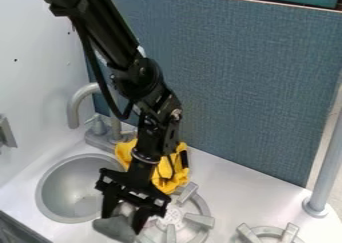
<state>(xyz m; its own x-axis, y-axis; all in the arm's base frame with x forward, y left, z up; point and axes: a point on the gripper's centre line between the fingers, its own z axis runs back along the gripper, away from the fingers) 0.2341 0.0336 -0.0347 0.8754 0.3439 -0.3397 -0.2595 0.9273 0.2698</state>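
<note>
Grey wedge-shaped object (113,229) at front, between sink (48,207) and near burner (200,219). Black gripper (121,221) grasps it, fingers apart on either side. Yellow cloth (175,184) lies crumpled behind gripper; faucet (75,107) stands behind sink. Second burner (248,233) lower right, near grey post (327,172). Blue-grey panel (254,87) stands behind counter (230,187).

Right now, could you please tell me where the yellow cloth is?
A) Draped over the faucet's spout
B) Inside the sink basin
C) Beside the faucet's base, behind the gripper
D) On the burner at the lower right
C: the yellow cloth is bunched up behind the gripper, next to the base of the faucet and outside the sink basin.
</note>
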